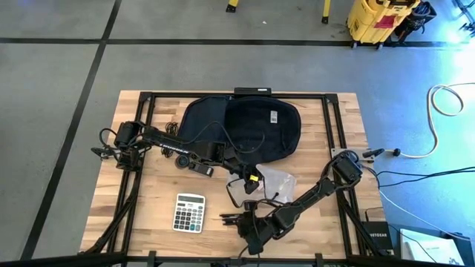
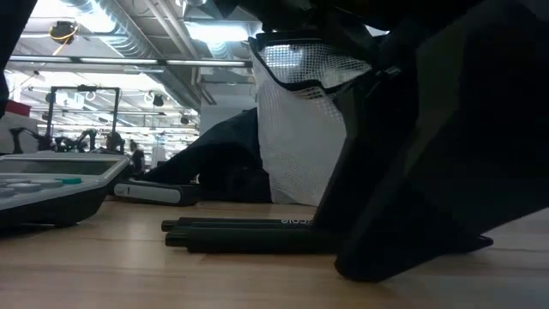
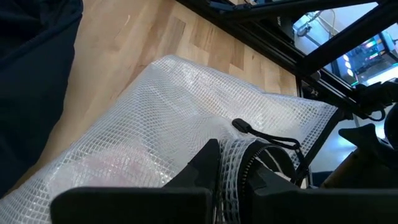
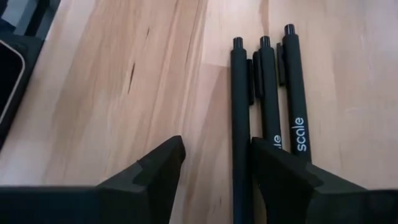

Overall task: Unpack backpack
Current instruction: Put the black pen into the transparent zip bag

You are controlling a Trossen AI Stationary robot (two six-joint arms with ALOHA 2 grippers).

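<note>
right gripper low over the table, fingers parted astride one of three black pens, not clamped | left gripper clenched on mesh pouch | backpack beyond both grippers; calculator beside the right one

Wooden table — backpack, calculator, pens

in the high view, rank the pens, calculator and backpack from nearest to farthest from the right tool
1. Pens: right beside the right tool, near the table's front edge.
2. Calculator: farther to the left, also near the front.
3. Backpack: farthest, at the back of the table.
</note>
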